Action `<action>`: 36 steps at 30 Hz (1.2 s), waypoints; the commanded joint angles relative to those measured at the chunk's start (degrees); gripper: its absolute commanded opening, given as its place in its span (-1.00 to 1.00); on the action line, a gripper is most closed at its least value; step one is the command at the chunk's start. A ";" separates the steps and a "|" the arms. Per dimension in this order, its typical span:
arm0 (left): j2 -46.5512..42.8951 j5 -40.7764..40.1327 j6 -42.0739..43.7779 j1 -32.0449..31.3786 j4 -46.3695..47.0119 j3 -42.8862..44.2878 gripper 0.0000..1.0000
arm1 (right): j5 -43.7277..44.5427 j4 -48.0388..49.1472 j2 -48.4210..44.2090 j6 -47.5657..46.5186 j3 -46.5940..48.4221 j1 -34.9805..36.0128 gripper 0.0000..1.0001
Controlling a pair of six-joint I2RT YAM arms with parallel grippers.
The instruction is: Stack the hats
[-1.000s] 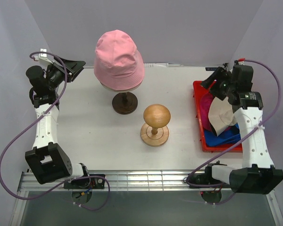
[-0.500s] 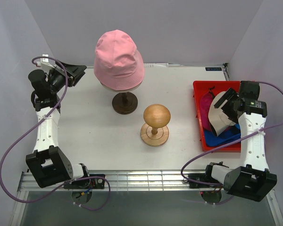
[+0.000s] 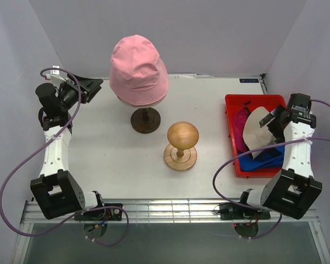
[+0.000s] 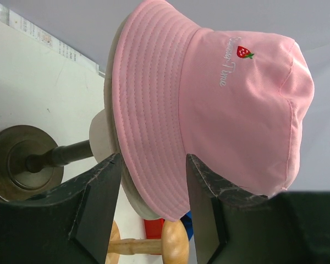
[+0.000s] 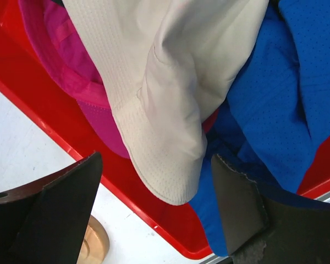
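My right fingers (image 5: 55, 214) had swung off the far end of the red bin (image 5: 49, 135) to its right side and spread wide, gripping nothing. My left fingers (image 4: 96, 203) had turned slightly toward the light pink bucket hat (image 4: 209, 104), also spread and empty.

The beige bucket hat (image 5: 165, 99) lay in the bin below my right fingers, on top of the magenta cap (image 5: 60, 60) and blue cap (image 5: 297, 99). Closing there, I judged I could pinch the magenta fabric along with the beige brim, or catch the bin wall.

The pink hat sat on the head form (image 4: 102, 135) on its brown stand (image 4: 22, 159) at the back of the desk (image 3: 110, 154). A sideways tug might topple that stand.

Both caps were mostly covered, and I could not tell whether my right fingertips touched fabric.
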 commanded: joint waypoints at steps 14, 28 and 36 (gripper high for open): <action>0.85 1.02 0.41 -0.28 1.09 2.23 0.21 | 2.55 9.00 7.16 2.59 -1.12 -1.35 0.64; 2.25 1.29 0.76 -0.28 1.44 2.67 0.20 | 0.79 14.27 9.89 1.72 -2.97 -1.44 0.03; 2.95 1.02 0.41 -0.36 1.35 3.03 0.20 | -2.37 14.80 10.07 0.13 -1.57 -1.44 -0.84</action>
